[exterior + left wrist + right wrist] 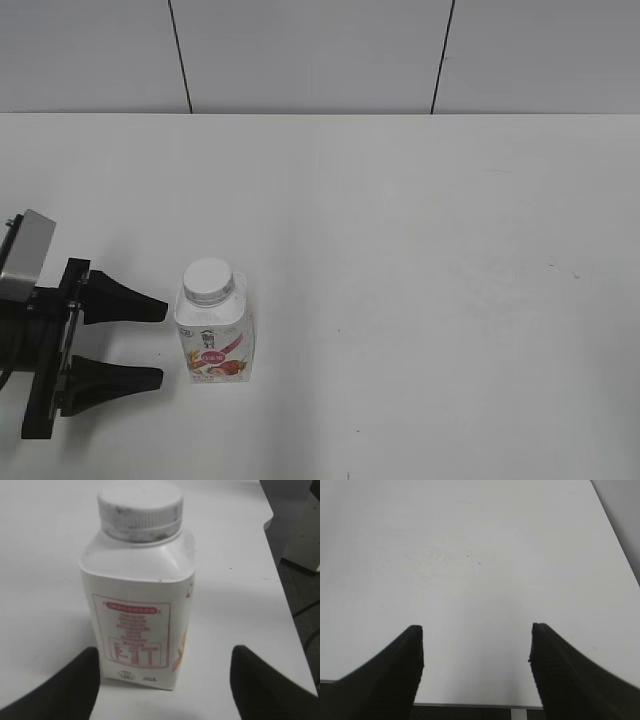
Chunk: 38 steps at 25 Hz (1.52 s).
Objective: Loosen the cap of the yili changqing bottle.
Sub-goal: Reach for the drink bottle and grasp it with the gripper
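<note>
The yili changqing bottle [216,338] stands upright on the white table, left of centre, its strawberry label facing the front. The white ribbed cap [208,279] sits on its neck. My left gripper [163,342] is open just left of the bottle, its black fingertips a short gap from the bottle's side. In the left wrist view the bottle [138,615] fills the middle, cap [140,508] on top, between the two open fingers [164,672], which do not touch it. My right gripper [476,650] is open and empty over bare table; it is out of the exterior view.
The white table [430,250] runs back to a grey panelled wall. The table's edge [470,705] lies just below the right gripper's fingers. A dark floor and table edge show at the right of the left wrist view [300,580].
</note>
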Tool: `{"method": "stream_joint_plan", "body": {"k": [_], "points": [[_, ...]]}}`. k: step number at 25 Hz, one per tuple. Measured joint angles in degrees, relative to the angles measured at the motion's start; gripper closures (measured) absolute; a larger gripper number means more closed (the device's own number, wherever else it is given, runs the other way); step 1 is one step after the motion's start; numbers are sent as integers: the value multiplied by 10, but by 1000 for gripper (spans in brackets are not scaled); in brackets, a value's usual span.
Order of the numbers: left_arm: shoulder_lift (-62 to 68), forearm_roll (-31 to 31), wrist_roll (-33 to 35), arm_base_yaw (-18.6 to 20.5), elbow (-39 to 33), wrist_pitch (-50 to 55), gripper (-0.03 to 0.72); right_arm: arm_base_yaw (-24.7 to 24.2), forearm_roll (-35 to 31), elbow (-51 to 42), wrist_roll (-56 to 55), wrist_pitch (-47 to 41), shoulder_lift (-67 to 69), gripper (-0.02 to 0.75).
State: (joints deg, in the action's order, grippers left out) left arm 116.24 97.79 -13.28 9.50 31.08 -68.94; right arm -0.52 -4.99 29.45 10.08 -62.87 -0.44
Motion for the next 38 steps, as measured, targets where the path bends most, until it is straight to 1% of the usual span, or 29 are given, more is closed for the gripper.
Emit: {"method": "stream_joint_plan", "body": {"k": [6,14,38], "points": [[0,-13,16,0,0,0,189,0,0,0,0,0,0,209],[0,-15,33,0,0,0,189,0,0,0,0,0,0,209],[0,-32,37,0,0,0,189,0,0,0,0,0,0,209]]}}
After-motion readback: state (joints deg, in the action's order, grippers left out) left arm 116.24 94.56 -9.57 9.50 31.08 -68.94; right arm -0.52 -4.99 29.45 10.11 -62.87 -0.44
